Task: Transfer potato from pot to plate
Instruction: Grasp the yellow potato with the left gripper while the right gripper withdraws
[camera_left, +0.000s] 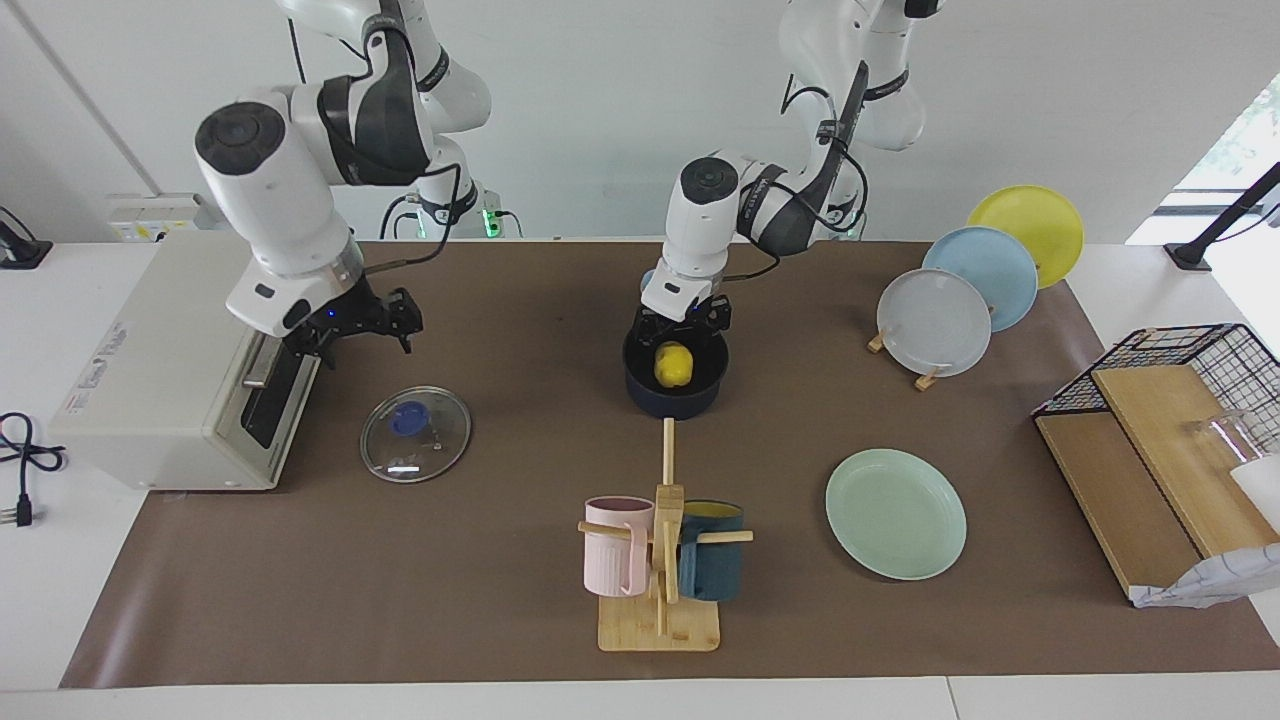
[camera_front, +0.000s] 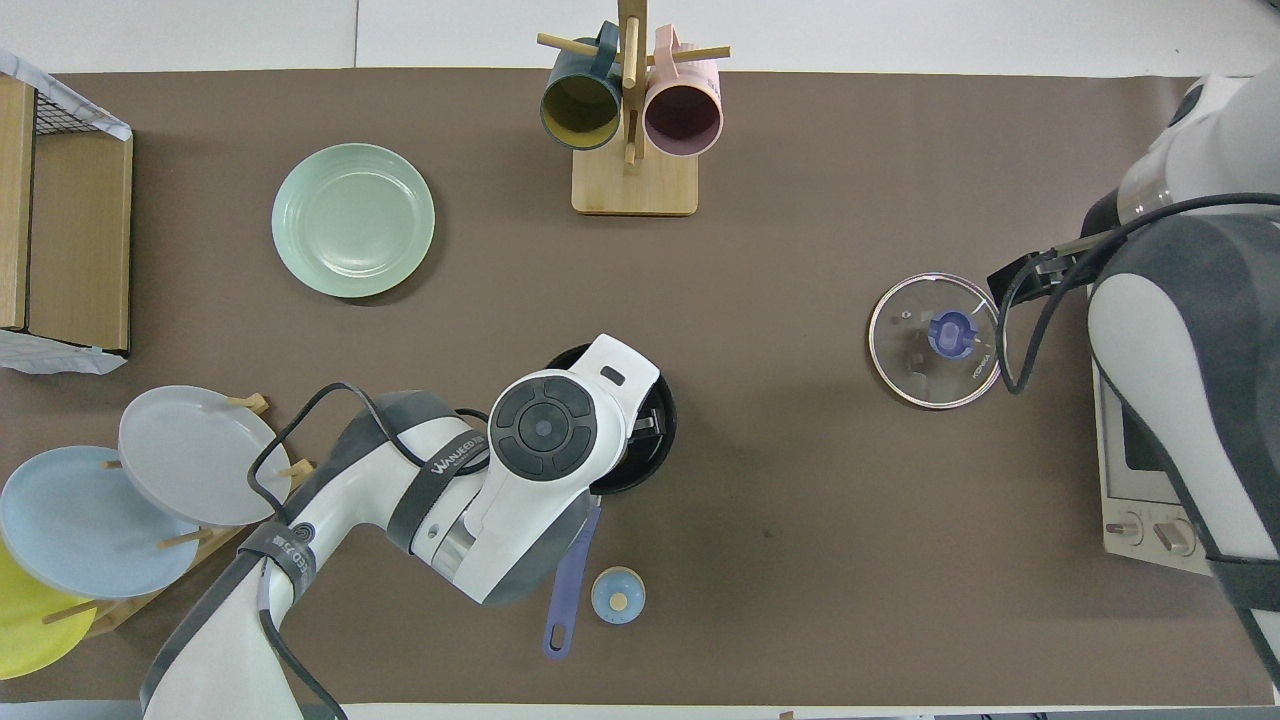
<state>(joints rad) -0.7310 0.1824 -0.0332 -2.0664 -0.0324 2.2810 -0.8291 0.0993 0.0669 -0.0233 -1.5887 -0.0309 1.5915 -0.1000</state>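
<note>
The yellow potato (camera_left: 673, 363) lies in the navy pot (camera_left: 676, 392) at the middle of the table, on the side near the robots. In the overhead view the left arm's hand hides the potato; only the pot's rim (camera_front: 664, 430) and its blue handle (camera_front: 570, 585) show. My left gripper (camera_left: 685, 330) hangs open just over the pot's rim nearest the robots, close above the potato. The mint-green plate (camera_left: 895, 512) (camera_front: 353, 220) lies bare, farther from the robots, toward the left arm's end. My right gripper (camera_left: 352, 325) is open and empty, raised beside the toaster oven.
A glass lid (camera_left: 415, 435) (camera_front: 935, 340) lies flat in front of the toaster oven (camera_left: 170, 360). A mug rack (camera_left: 660, 560) stands farther out than the pot. A plate rack (camera_left: 935, 320), a wire basket with boards (camera_left: 1170, 440) and a small blue cap (camera_front: 618, 595) are also here.
</note>
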